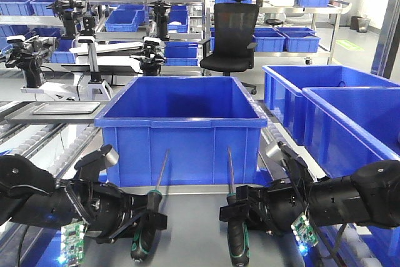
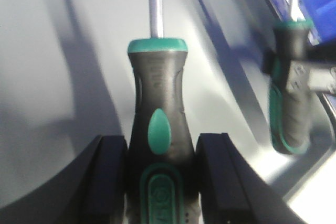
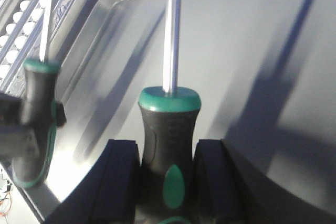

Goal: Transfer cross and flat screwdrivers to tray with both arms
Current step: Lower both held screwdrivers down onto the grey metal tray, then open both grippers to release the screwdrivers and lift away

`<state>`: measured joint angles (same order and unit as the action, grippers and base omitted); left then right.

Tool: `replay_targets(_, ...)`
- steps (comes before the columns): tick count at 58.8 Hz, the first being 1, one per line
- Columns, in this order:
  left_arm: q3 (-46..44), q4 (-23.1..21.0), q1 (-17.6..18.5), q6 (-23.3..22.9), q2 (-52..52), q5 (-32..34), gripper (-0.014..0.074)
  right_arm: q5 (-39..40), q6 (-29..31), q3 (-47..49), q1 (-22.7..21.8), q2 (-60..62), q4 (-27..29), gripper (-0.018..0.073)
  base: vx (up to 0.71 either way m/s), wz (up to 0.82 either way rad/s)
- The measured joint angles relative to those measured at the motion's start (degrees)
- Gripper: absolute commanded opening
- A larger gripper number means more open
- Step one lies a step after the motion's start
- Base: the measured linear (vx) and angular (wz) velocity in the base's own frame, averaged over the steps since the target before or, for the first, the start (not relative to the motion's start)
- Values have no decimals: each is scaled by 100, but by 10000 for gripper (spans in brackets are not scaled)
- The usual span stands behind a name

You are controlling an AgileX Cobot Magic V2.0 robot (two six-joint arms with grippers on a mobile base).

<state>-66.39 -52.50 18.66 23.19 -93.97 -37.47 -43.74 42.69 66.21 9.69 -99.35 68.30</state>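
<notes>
The left hand (image 1: 145, 220) is clamping the black-and-green handle of one screwdriver (image 2: 157, 129), while the right hand (image 1: 232, 212) is clamping the handle of the other screwdriver (image 3: 169, 129). Both shafts are pointing toward the blue bin (image 1: 181, 126). Both tools are hanging side by side over the wide grey tray (image 3: 252, 35), near its middle.

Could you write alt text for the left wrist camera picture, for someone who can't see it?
Close-up of a black-and-green screwdriver clamped by its handle between the left gripper's two black fingers, its steel shaft pointing up over a grey metal tray. At right, blurred, a second matching screwdriver is held by the other gripper.
</notes>
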Motion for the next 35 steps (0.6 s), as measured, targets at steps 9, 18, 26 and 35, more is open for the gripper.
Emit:
replay_targets(9,0,0,0,0,0,28,189,0,0,0,0,0,0,252,0,0)
replay_targets(18,0,25,0,0,0,31,351,0,0,0,0,0,0,410,0,0)
replay_targets(26,0,227,0,5,0,31,490,-13,5,4,0,0,0,481,0,0)
replay_targets(35,0,432,0,5,0,31,586,-33,24,29,0,0,6,489,0,0)
